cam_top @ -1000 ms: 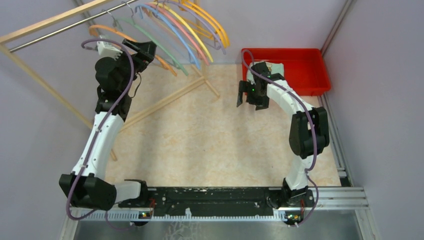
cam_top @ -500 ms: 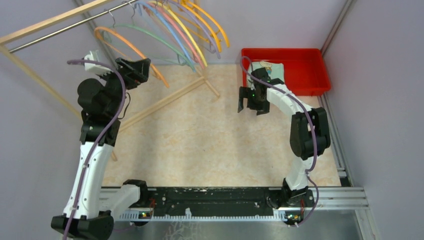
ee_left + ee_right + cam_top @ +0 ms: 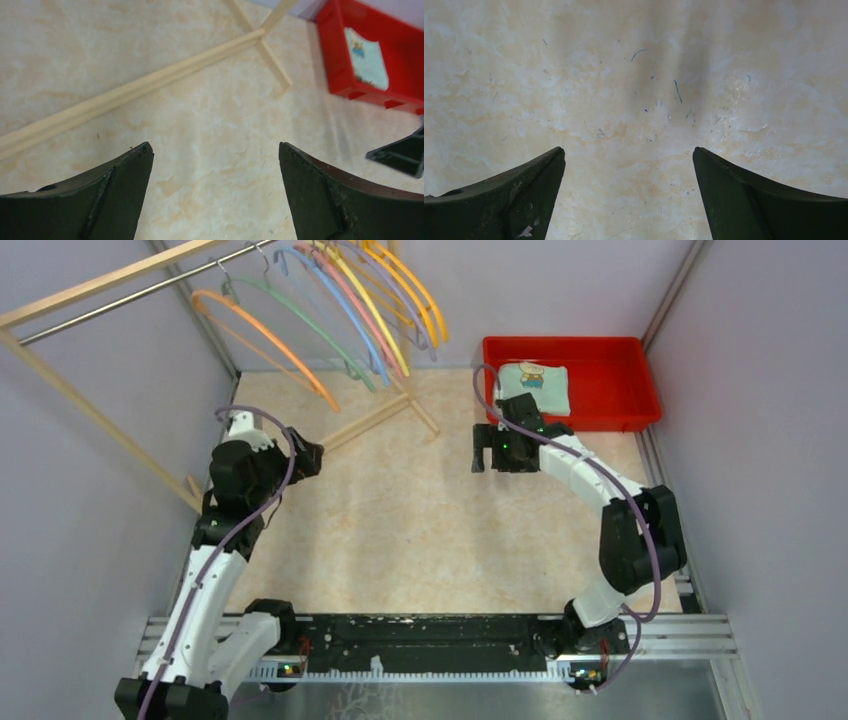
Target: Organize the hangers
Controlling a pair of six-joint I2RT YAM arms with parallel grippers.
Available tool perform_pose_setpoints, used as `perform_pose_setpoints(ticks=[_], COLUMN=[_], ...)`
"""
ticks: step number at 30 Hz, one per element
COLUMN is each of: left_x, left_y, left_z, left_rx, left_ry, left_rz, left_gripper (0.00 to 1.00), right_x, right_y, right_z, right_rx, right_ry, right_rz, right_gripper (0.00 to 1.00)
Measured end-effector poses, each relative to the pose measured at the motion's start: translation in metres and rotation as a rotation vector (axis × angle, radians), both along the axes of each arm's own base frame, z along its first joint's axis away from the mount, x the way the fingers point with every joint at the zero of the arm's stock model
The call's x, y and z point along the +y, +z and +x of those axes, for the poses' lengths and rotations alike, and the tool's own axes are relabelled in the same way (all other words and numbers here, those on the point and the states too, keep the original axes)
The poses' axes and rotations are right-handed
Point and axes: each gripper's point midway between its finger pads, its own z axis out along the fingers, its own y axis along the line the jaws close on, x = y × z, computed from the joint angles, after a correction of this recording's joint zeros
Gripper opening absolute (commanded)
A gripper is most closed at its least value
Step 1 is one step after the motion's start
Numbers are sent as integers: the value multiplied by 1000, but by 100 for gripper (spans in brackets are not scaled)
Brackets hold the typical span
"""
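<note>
Several thin curved hangers hang by small hooks from the metal rail [image 3: 110, 302] at the back left: an orange hanger [image 3: 265, 336], a green hanger [image 3: 310, 325], a blue hanger [image 3: 348, 315], a pink hanger [image 3: 345, 295], yellow and purple ones [image 3: 415, 295]. My left gripper [image 3: 310, 458] is open and empty, over the floor well below the hangers; its wrist view [image 3: 215, 150] shows only bare floor between the fingers. My right gripper [image 3: 487, 450] is open and empty over the mid floor, also seen in its wrist view [image 3: 629, 152].
The pale wooden rack frame [image 3: 60, 380] stands at the left, its floor bars [image 3: 375, 415] crossing the back of the floor [image 3: 150, 82]. A red bin [image 3: 610, 380] with a folded cloth [image 3: 535, 385] sits at the back right [image 3: 350, 60]. Purple walls close both sides.
My left arm has pulled down and back from the orange hanger toward the near side. The orange hanger now hangs free on the rail. My right arm shifted slightly forward.
</note>
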Motion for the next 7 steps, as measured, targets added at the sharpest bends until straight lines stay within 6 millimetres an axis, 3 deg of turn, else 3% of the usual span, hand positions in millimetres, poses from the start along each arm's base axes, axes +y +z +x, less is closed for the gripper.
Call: perform_pose_setpoints(ticks=[3,7], left_x=[1,2], left_y=[-33,-52], left_z=[-4,-5], left_rx=[72,113], left_ry=[-9,-20], left_rz=[34,66], left_gripper=[100,100], right_x=[0,-1], right_y=[9,13], right_z=[6,13], right_rx=[-51,-86], right_ry=[-3,-11], right_rz=[5,-2], right_gripper=[99,99])
